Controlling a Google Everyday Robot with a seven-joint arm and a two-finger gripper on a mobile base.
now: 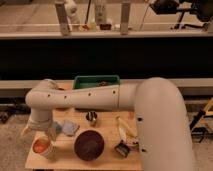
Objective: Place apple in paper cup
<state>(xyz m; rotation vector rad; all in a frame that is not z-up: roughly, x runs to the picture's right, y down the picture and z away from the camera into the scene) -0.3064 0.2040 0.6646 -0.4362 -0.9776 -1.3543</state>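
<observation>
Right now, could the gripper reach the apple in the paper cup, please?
Probably yes: the gripper hangs above the paper cup, the apple sits in its open mouth, and nothing lies between them.

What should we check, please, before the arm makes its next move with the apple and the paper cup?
1. Apple lies inside the paper cup: ok.
2. Paper cup stands upright on the table: ok.
3. Gripper hangs above the cup; clear of its rim: cannot tell.
4. Dark bowl stands apart from the cup: ok.
5. Metal cup stands away from the gripper: ok.
</observation>
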